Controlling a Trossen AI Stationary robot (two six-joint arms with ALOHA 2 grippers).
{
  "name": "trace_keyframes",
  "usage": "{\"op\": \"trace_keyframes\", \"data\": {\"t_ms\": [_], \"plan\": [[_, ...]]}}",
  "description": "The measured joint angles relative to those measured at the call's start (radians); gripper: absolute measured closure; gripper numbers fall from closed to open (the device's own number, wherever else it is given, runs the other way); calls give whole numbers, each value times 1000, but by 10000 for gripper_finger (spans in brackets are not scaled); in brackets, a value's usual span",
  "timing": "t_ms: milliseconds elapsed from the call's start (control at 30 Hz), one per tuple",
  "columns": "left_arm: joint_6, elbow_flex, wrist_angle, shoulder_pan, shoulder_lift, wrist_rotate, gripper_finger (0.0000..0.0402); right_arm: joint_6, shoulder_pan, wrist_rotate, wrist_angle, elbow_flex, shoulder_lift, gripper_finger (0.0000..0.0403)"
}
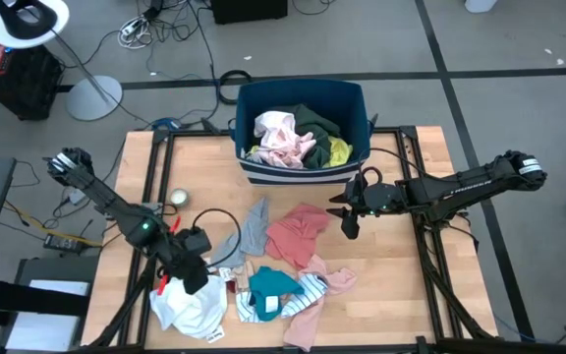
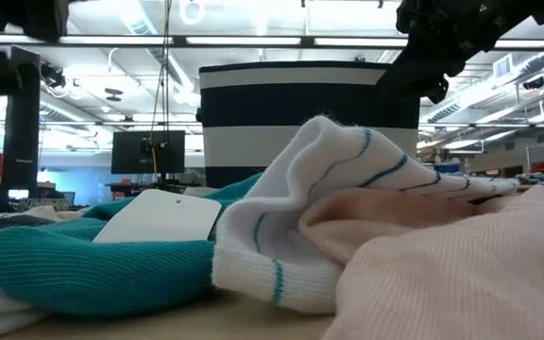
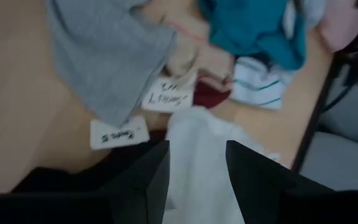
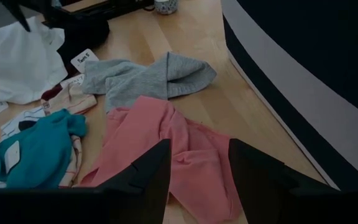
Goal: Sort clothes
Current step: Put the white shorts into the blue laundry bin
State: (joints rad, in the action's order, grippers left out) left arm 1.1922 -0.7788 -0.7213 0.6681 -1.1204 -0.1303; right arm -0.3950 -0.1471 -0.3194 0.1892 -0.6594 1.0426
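Observation:
Loose clothes lie on the wooden table: a grey garment (image 1: 254,226), a salmon-pink one (image 1: 298,234), a teal one (image 1: 273,285) on a white striped one (image 1: 308,292), a pale pink one (image 1: 327,285) and a white one (image 1: 187,307) at the near left. More clothes (image 1: 293,138) fill the dark blue bin (image 1: 354,98) at the far edge. My left gripper (image 3: 197,152) is open, pointing steeply down over the white garment (image 3: 210,134); whether it touches the cloth I cannot tell. My right gripper (image 4: 197,149) hangs open above the salmon-pink garment (image 4: 179,143).
A small round tin (image 1: 177,199) and a black cable loop (image 1: 214,231) lie on the table's left half. Paper tags (image 3: 120,132) hang from the clothes. Black frame rails (image 1: 428,246) run along the table's sides. Bare wood shows at the right (image 1: 401,285).

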Motion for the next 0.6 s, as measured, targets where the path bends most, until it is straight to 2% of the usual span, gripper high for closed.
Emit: {"op": "trace_keyframes", "data": {"t_ms": [233,433,533,600], "plan": [[20,73,88,11,-50,66,239,0,-1,1,0,0,0,238],[21,80,148,13,-124,133,241,0,-1,1,0,0,0,238],[19,80,168,13,-154,156,267,0,-1,1,0,0,0,238],[11,80,179,13,-164,162,305,-2,-1,1,-1,0,0,238]]}}
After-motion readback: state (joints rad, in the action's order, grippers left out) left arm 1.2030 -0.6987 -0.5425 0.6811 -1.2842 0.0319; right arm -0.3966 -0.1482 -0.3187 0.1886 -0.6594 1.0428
